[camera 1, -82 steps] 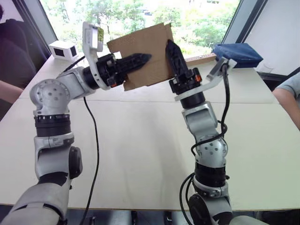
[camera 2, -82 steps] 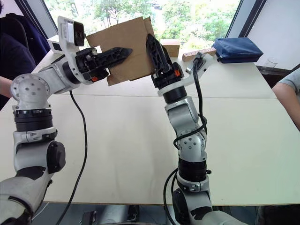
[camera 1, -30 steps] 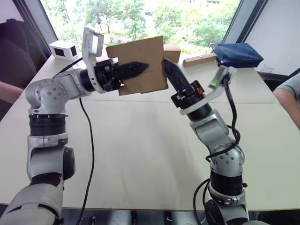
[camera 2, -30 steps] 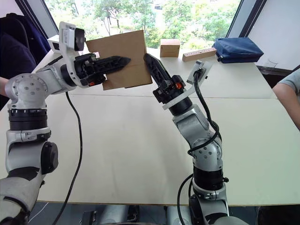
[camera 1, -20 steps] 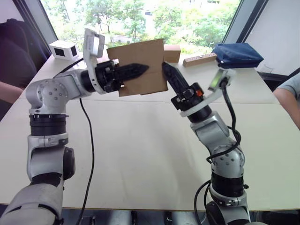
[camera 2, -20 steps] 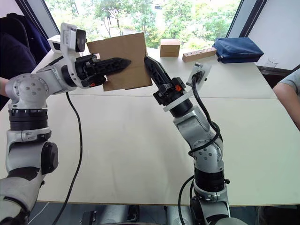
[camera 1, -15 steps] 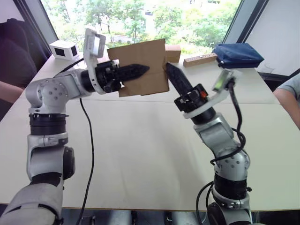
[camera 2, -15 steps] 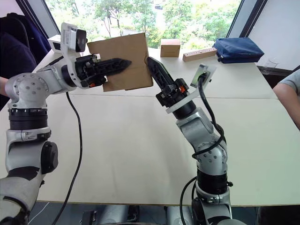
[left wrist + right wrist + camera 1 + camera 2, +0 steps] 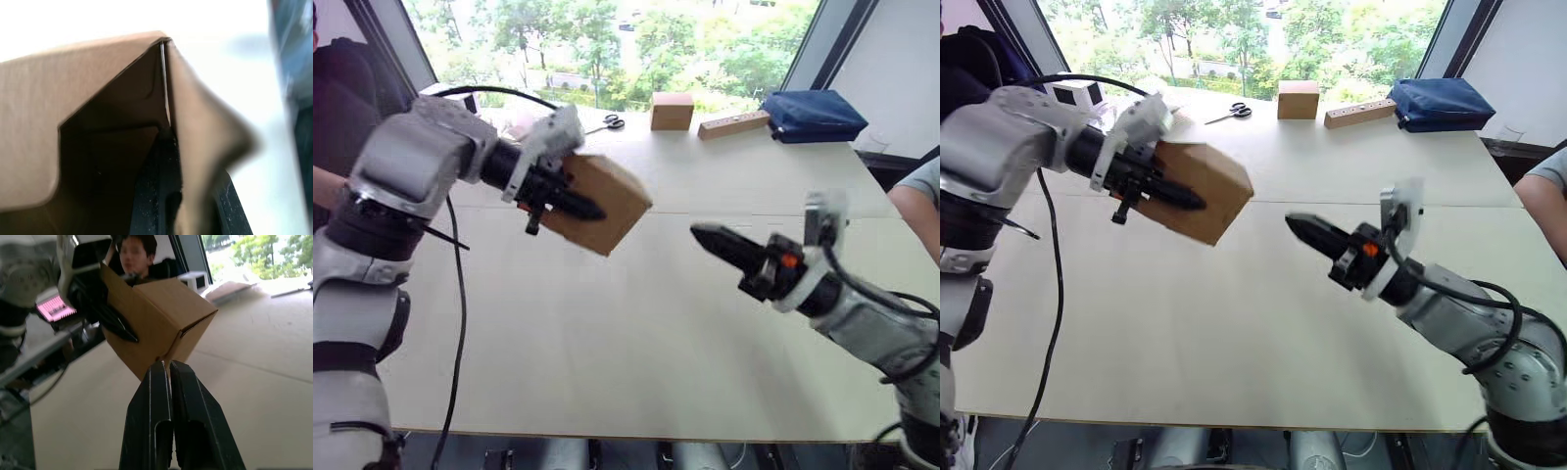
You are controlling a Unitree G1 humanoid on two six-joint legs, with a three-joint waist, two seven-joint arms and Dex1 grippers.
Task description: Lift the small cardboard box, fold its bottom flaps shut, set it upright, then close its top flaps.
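The small cardboard box (image 9: 612, 196) hangs tilted above the left half of the table, plain brown, with one end's flaps folded shut and facing the right arm. My left gripper (image 9: 589, 209) is shut on a side wall of the box: one black finger (image 9: 1167, 194) lies along the outside, and in the left wrist view the other finger (image 9: 155, 196) reaches into the dark inside. My right gripper (image 9: 703, 235) hovers well above the table to the right of the box, shut on nothing, a short gap from it. Its fingertips (image 9: 165, 366) point at the box (image 9: 156, 318).
At the table's far edge stand a squarer brown box (image 9: 672, 110), a long tan bar (image 9: 734, 124), a blue bag (image 9: 813, 113), scissors (image 9: 615, 121) and a white device (image 9: 1077, 95). A person's arm (image 9: 915, 194) is at the right edge; another person (image 9: 134, 249) sits on the left.
My left arm has swung the box down and turned it over the table. The right gripper has left the box and moved down and to the right.
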